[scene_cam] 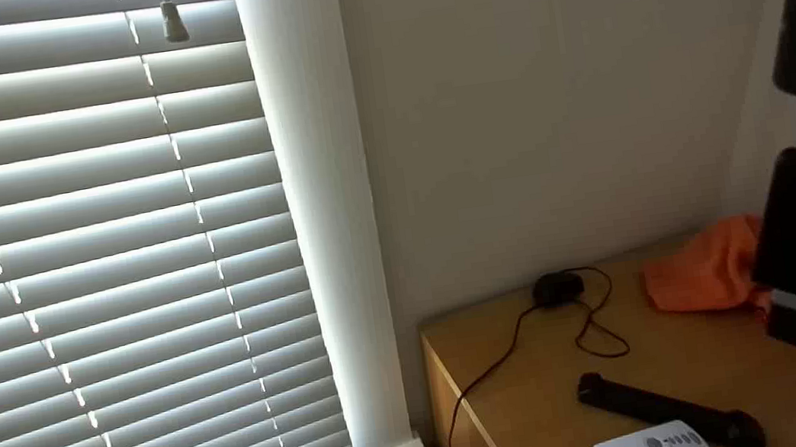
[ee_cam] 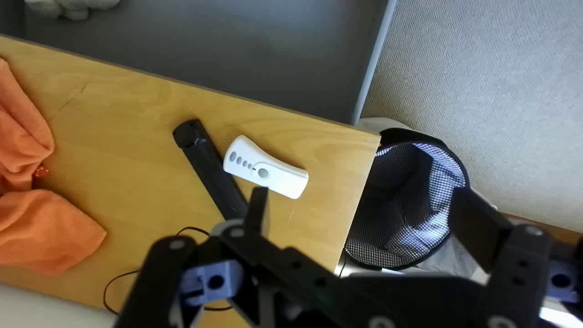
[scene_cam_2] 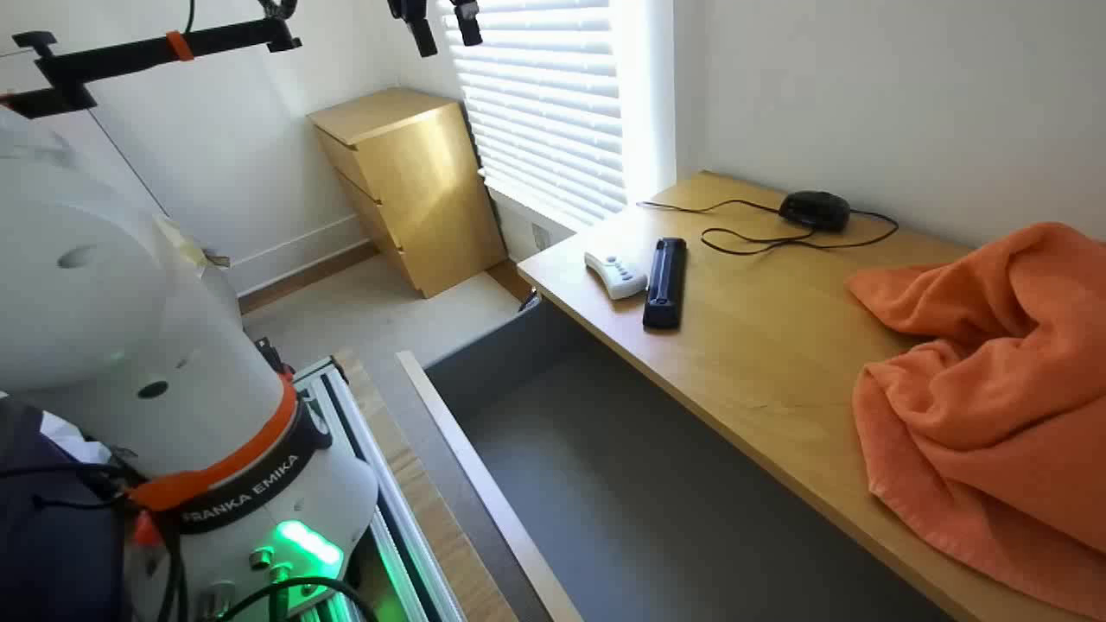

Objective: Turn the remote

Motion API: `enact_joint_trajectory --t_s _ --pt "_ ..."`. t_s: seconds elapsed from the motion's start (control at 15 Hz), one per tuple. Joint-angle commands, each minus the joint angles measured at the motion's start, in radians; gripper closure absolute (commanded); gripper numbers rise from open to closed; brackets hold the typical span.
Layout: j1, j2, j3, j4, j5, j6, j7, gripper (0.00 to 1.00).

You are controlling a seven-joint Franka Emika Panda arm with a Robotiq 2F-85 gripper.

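A long slim black bar lies flat on the wooden dresser top. It shows in both exterior views and in the wrist view, where my left finger hides its lower end. The remote, a white handset with several grey buttons, lies close beside the bar; I cannot tell whether they touch. It shows in both exterior views. My gripper is open and empty. It hangs well above the dresser top, high in an exterior view.
A small black device with a thin cable lies near the wall. An orange cloth covers the other end of the top. A grey drawer stands open below. A black mesh basket stands beside the dresser's end, near the window blinds.
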Motion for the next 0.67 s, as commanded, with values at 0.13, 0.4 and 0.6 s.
enact_joint_trajectory --t_s 0.13,0.4,0.6 --pt "0.019 0.004 -0.015 0.003 -0.008 -0.002 0.008 0.0" --pt "0.019 0.004 -0.015 0.003 -0.008 -0.002 0.008 0.0" --pt "-0.011 0.041 -0.033 0.006 -0.039 0.017 0.004 0.0"
